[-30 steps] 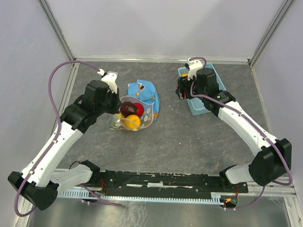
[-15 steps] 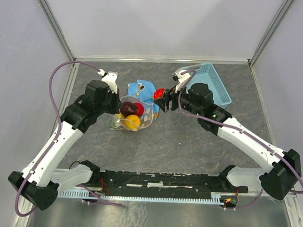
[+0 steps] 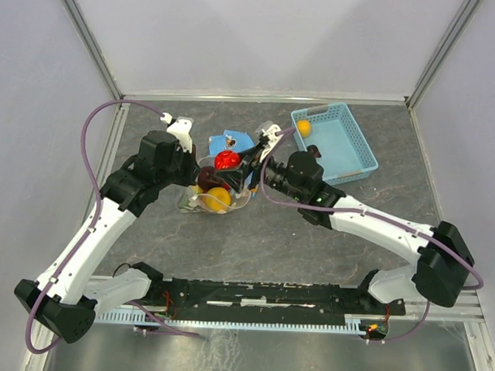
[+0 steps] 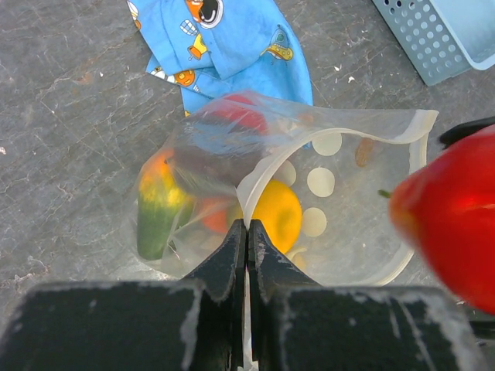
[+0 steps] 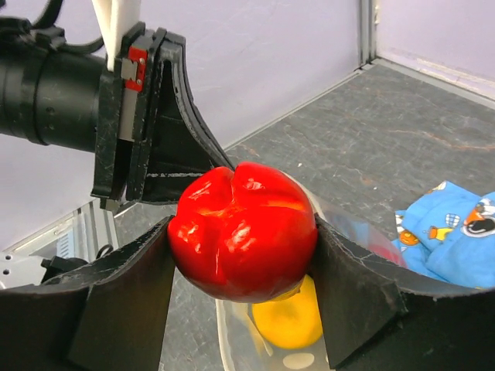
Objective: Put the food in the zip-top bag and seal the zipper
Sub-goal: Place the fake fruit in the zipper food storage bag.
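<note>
The zip-top bag (image 3: 231,203) lies open on the table, its mouth facing right. My left gripper (image 4: 247,228) is shut on the bag's near rim and holds the mouth open. Its white zipper (image 4: 414,127) curves round the opening. Inside are a yellow fruit (image 4: 277,212), a green-orange fruit (image 4: 157,209), a dark maroon fruit (image 4: 209,151) and a red fruit behind it. My right gripper (image 5: 241,247) is shut on a red fruit (image 5: 241,230) and holds it just above the bag's mouth (image 3: 226,159). The yellow fruit (image 5: 290,317) shows below it.
A blue patterned cloth (image 3: 233,141) lies just behind the bag. A light blue basket (image 3: 358,149) stands at the back right with one orange fruit (image 3: 303,127) in its far left corner. Metal frame posts rise at the back corners.
My right arm lifted a red fruit from the basket and swung left with it to the bag's mouth. The left gripper stayed shut on the bag's rim.
</note>
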Controlling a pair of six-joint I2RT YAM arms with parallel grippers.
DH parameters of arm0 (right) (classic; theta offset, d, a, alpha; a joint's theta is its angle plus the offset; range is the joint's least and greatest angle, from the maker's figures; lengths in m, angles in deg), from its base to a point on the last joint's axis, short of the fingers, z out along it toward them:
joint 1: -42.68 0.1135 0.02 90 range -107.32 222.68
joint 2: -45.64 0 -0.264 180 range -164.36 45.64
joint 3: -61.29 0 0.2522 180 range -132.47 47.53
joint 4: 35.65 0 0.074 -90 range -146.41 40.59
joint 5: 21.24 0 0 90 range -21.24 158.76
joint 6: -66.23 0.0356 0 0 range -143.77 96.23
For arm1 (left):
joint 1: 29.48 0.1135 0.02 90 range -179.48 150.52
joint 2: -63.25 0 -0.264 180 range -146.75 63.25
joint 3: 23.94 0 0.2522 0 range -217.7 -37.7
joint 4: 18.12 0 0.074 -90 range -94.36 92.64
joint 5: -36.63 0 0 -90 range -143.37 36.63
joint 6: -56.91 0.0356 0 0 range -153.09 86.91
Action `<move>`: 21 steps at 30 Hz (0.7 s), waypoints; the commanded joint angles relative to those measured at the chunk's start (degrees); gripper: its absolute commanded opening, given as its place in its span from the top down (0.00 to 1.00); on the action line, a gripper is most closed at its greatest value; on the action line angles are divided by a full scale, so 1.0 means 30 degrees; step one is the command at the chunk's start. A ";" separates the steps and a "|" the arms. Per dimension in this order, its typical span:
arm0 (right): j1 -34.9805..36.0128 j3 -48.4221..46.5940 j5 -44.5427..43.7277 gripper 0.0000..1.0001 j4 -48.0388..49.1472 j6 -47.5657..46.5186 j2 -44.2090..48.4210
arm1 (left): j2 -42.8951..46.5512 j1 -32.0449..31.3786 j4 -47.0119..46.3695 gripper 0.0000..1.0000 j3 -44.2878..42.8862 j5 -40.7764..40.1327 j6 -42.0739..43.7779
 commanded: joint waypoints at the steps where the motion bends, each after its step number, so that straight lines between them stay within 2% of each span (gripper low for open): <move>1: 0.0520 -0.0145 0.0088 0.55 0.2672 -0.0462 -0.1151 | 0.0300 0.0089 -0.1113 0.97 -0.0077 0.0563 0.0764; 21: 0.0635 0.0986 -0.0313 0.48 0.3965 -0.4765 -0.4213 | 0.0248 0.0156 -0.1168 0.97 0.0012 0.0685 0.0737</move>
